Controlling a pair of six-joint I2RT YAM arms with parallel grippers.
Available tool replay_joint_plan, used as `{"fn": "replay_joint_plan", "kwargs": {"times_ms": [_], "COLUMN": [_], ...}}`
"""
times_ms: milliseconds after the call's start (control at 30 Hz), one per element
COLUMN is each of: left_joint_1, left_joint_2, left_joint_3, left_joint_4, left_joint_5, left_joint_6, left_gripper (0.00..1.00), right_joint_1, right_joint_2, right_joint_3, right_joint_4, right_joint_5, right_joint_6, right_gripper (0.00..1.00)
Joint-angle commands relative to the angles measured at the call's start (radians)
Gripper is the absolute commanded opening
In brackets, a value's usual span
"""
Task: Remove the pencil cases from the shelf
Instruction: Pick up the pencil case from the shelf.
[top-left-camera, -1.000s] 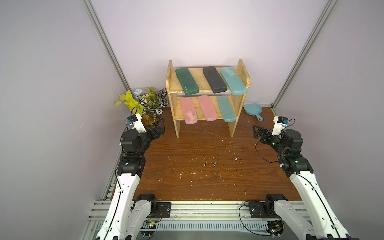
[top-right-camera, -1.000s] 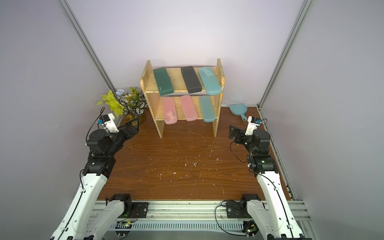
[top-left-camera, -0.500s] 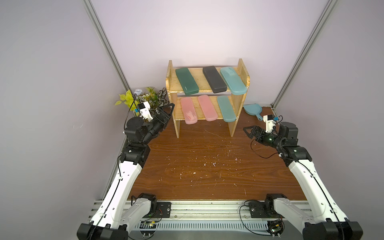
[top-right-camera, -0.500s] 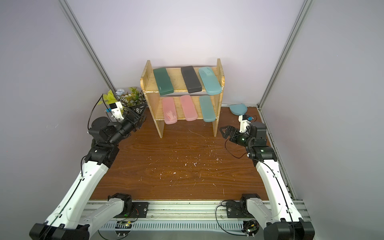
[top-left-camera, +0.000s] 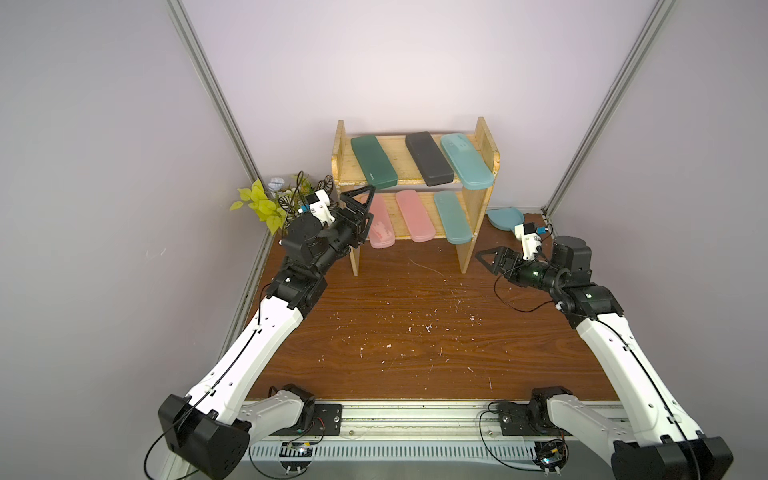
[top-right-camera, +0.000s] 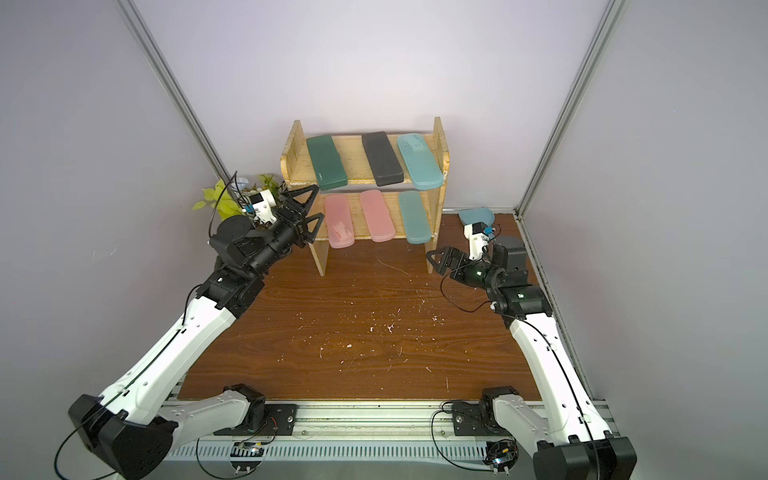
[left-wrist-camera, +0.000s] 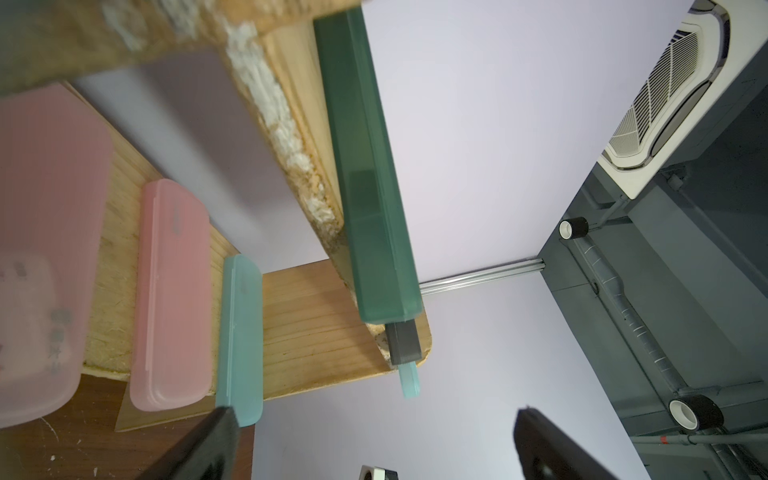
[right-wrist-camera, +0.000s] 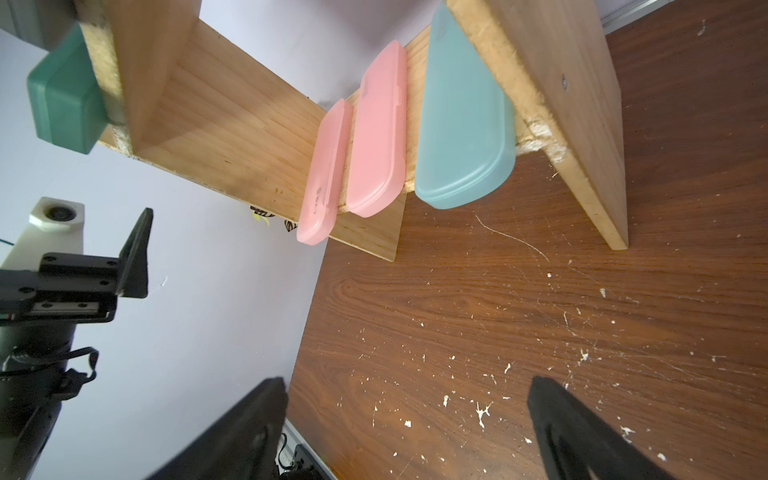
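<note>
While you approach yellowish two-tier wooden shelf (top-left-camera: 399, 158), both jaws gape empty; next, square left jaws on dark green case (top-left-camera: 382, 232).

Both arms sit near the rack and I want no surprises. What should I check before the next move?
1. Left claw open and empty: ok.
2. Right claw open and empty: ok.
3. All six pencil cases on the shelf, three per tier: ok.
4. Left claw clear of the shelf's side panel: cannot tell.
5. Right claw lined up with the lower teal case: cannot tell.
</note>
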Motion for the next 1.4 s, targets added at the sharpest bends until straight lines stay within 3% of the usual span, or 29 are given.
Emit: {"fn": "replay_joint_plan", "kwargs": {"times_ms": [0, 367, 733, 1067, 1367], "left_joint_1": [-0.015, -0.016, -0.017, -0.017, -0.017], "left_joint_2": [0.021, 0.090, 0.139, 0.145, 0.180], "left_joint_3": [0.043, 0.113, 0.154, 0.164, 0.205], "left_joint_4": [0.037, 0.074, 0.093, 0.076, 0.054], "left_joint_5": [-0.073, -0.120, -0.110, -0.120, -0.110], "left_joint_6": [-0.009, -0.022, -0.036, -0.030, -0.013], "left_gripper": [0.95, 0.86, 0.63, 0.51, 0.49], "right_joint_1": [0.019, 0.043, 0.046, 0.047, 0.046], "right_joint_2": [0.010, 0.003, -0.004, -0.024, -0.041], "right_joint_3": [0.057, 0.034, 0.019, -0.007, -0.011], "right_joint_4": [0.036, 0.078, 0.110, 0.125, 0.118], "right_joint_5": [-0.017, 0.013, 0.020, 0.015, 0.018], "right_joint_6": [0.019, 0.045, 0.064, 0.078, 0.079], "right_gripper": [0.96, 0.92, 0.87, 0.85, 0.84]}}
